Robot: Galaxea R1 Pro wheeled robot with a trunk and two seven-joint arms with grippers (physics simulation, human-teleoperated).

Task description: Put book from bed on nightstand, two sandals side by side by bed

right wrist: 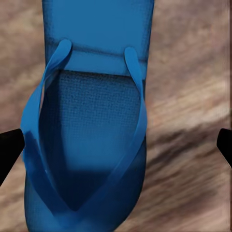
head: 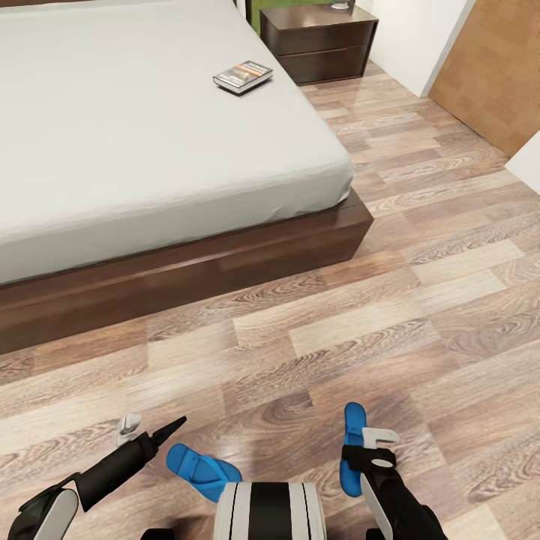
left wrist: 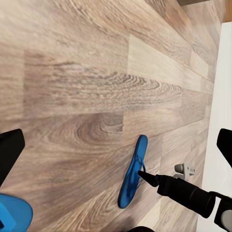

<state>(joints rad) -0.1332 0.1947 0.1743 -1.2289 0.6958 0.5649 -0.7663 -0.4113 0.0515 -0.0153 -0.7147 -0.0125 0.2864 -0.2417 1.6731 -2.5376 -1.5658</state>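
Note:
On the pale mattress of the bed (head: 135,150), near its far right edge, lies the book (head: 242,76). A dark nightstand (head: 319,41) stands beyond the bed's far corner. Two blue sandals lie on the floor close to my base. One sandal (head: 201,471) is just right of my left gripper (head: 150,427), which is open and holds nothing. My right gripper (head: 367,442) hovers over the other sandal (head: 352,424). In the right wrist view this sandal (right wrist: 92,121) lies between the open black fingertips (right wrist: 9,150). The left wrist view shows the same sandal (left wrist: 133,171) beneath my right gripper (left wrist: 164,173).
Wood-plank floor (head: 390,300) stretches between me and the bed's dark frame (head: 187,270). A white wall (head: 420,37) and brown wood panel (head: 495,67) close the far right. My own white and black trunk (head: 270,510) sits at the lower edge.

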